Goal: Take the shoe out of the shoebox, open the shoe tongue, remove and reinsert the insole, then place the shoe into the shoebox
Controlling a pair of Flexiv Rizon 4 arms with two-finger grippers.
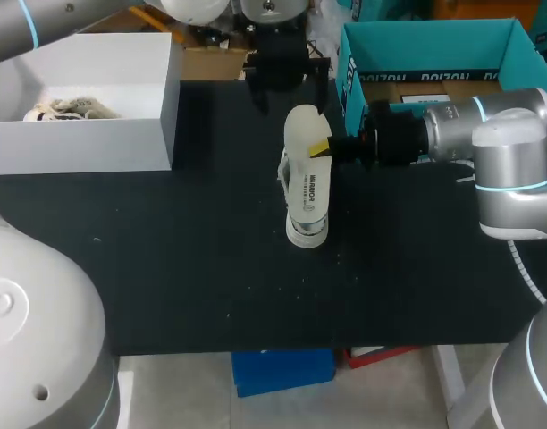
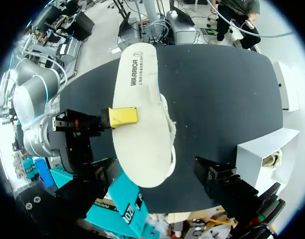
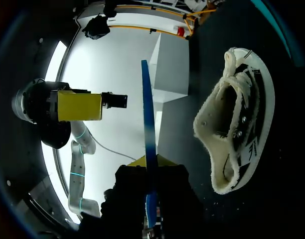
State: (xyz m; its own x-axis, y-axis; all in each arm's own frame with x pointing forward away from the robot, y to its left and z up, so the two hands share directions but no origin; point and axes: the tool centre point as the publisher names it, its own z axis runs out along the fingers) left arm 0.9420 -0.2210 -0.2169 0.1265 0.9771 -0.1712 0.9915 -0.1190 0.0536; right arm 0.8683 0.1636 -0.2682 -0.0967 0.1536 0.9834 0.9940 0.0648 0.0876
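Note:
A white sneaker (image 1: 307, 214) lies on the black mat at mid-table. Its cream insole (image 1: 302, 132) is held in the air just behind and above the shoe, with my right gripper (image 1: 323, 147) shut on one long edge. The left wrist view looks down on the insole (image 2: 142, 114) and on the yellow tip of the right gripper (image 2: 123, 116) that pinches it. From the right wrist, the insole (image 3: 148, 124) appears edge-on between the right gripper's (image 3: 150, 167) fingers, with the shoe (image 3: 237, 119) beside it. My left gripper (image 1: 278, 67) hangs open above the mat's far edge, holding nothing.
The teal shoebox (image 1: 425, 40) stands open at the back right, behind my right arm. At the back left, a white box (image 1: 95, 134) holds another pale shoe (image 1: 72, 109). The mat's front edge runs near the table's front.

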